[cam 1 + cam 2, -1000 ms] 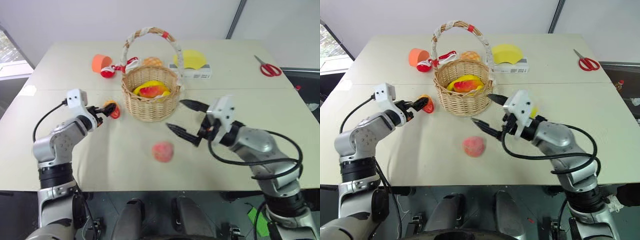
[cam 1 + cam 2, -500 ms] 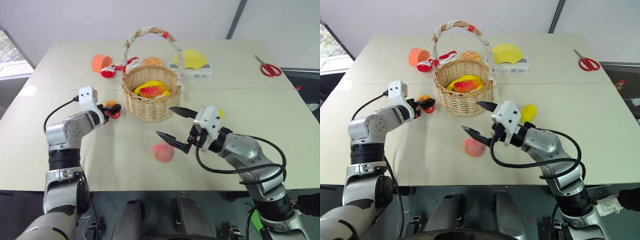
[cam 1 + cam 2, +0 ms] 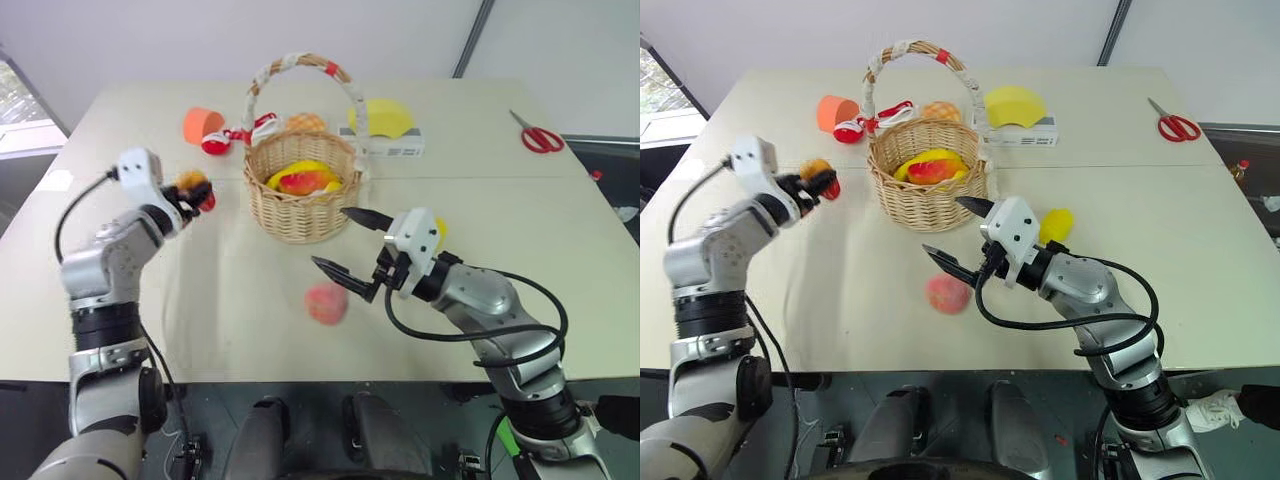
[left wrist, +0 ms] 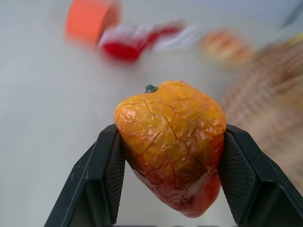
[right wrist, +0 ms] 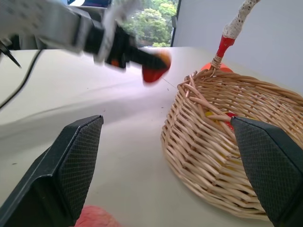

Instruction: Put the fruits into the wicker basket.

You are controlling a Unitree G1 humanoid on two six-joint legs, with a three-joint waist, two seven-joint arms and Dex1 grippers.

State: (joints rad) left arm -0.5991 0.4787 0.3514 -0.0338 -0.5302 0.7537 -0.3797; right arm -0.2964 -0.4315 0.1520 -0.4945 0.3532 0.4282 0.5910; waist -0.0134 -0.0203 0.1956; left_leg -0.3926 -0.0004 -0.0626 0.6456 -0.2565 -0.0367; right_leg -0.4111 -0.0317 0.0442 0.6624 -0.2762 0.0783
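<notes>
The wicker basket [image 3: 300, 205] stands mid-table with yellow and red fruits [image 3: 305, 180] inside it. My left gripper [image 3: 195, 190] is raised to the left of the basket, shut on a red-orange fruit [image 4: 173, 142] squeezed between both pads. A pink peach [image 3: 326, 303] lies on the table in front of the basket. My right gripper [image 3: 330, 237] hangs open just above and right of the peach, touching nothing, its fingers [image 5: 75, 156] spread wide toward the basket [image 5: 227, 142]. A yellow lemon-like fruit [image 3: 1055, 224] lies behind the right wrist.
An orange cup [image 3: 200, 124], a red-and-white item [image 3: 215, 142] and a tan bun [image 3: 305, 123] sit behind the basket. A yellow half-round block [image 3: 385, 115] rests on a white box at the back. Red scissors [image 3: 540, 135] lie far right.
My left gripper closed on the red-orange fruit beside the basket and lifted it off the table, up and to the left. The right gripper stayed open by the peach.
</notes>
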